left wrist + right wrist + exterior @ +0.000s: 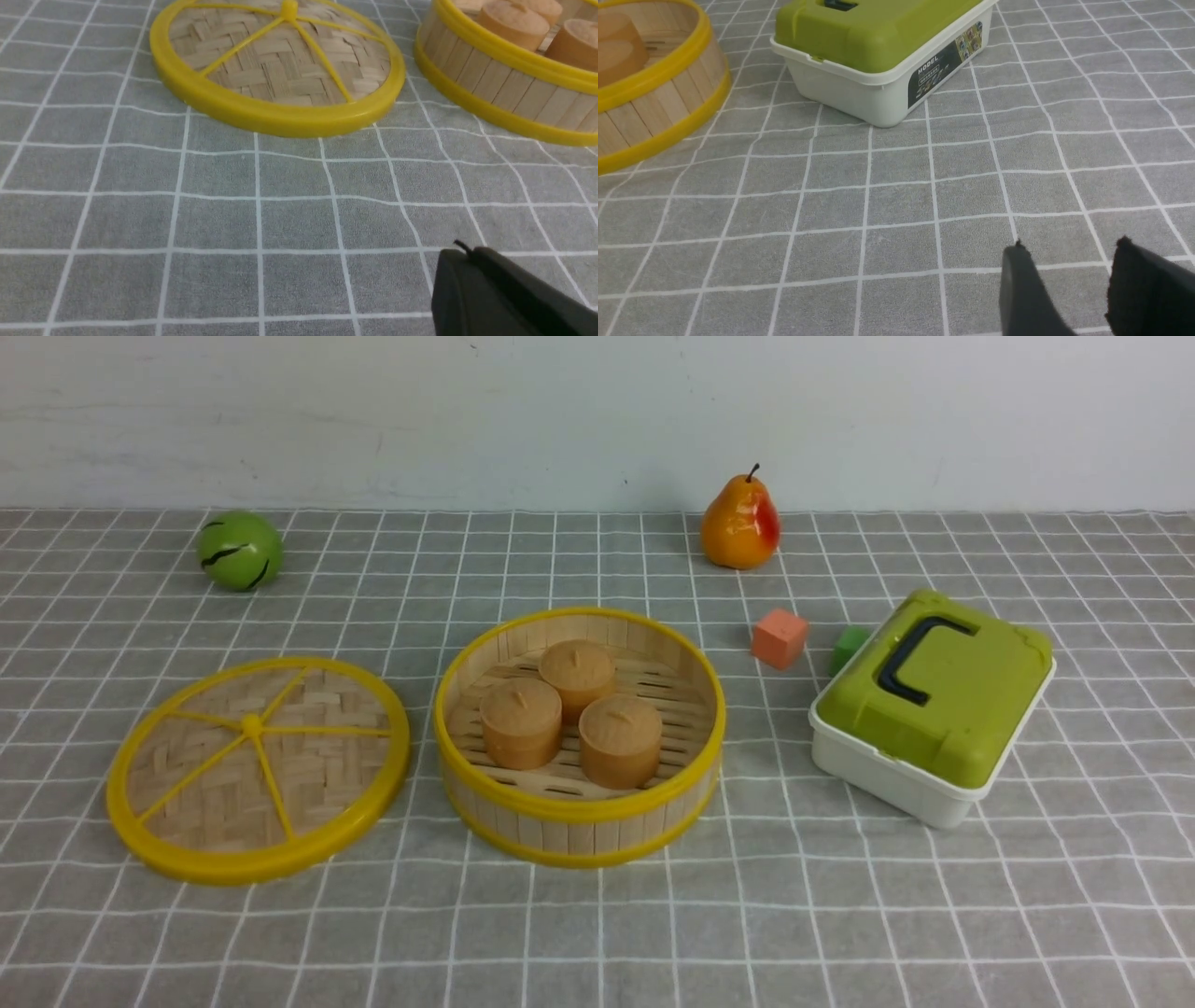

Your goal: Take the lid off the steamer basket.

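The lid (257,767), a woven bamboo disc with a yellow rim, spokes and centre knob, lies flat on the cloth, left of the steamer basket (579,817) and apart from it. The basket stands open with three tan buns (569,714) inside. The lid (278,70) and the basket wall (500,84) also show in the left wrist view. My left gripper (460,254) is shut and empty over bare cloth, short of the lid. My right gripper (1071,249) is open and empty over the cloth, short of the basket (654,107). Neither gripper shows in the front view.
A white box with a green lid (934,705) stands right of the basket and shows in the right wrist view (882,51). An orange cube (780,637) and a green cube (848,647) lie behind it. A pear (740,523) and a green ball (239,551) sit near the back wall.
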`<action>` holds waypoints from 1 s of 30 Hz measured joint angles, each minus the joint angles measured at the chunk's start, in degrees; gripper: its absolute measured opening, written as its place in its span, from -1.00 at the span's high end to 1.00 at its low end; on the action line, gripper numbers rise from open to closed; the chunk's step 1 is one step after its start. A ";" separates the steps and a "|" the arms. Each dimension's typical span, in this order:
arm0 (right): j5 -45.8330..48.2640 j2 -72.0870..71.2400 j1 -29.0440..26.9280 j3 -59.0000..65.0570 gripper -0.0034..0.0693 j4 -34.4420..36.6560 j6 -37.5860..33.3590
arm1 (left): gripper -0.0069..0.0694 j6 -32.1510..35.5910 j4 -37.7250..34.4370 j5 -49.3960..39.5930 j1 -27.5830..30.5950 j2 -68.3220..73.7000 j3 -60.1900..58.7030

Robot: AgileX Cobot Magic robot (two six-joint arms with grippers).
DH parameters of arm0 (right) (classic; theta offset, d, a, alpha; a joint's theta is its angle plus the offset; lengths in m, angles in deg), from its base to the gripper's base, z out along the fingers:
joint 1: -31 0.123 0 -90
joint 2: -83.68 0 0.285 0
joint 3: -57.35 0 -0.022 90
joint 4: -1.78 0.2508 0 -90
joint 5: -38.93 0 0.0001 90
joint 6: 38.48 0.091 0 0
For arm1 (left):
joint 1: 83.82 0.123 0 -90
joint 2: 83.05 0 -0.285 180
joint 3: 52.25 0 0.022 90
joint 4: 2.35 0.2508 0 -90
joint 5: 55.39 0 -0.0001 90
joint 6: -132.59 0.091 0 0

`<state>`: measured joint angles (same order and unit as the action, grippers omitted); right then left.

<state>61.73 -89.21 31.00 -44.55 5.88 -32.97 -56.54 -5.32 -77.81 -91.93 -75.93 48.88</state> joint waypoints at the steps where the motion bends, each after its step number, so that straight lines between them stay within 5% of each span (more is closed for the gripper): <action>1: 0.00 0.00 0.00 0.00 0.24 0.00 0.00 | 0.85 -0.13 0.47 -0.05 -0.29 0.00 0.00; 30: 0.00 0.00 0.00 0.00 0.24 0.00 0.00 | 0.85 3.16 0.60 -0.30 -0.47 0.00 0.00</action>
<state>61.73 -89.21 31.00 -44.55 5.88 -32.97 -53.38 -4.72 -78.11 -92.40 -75.93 48.88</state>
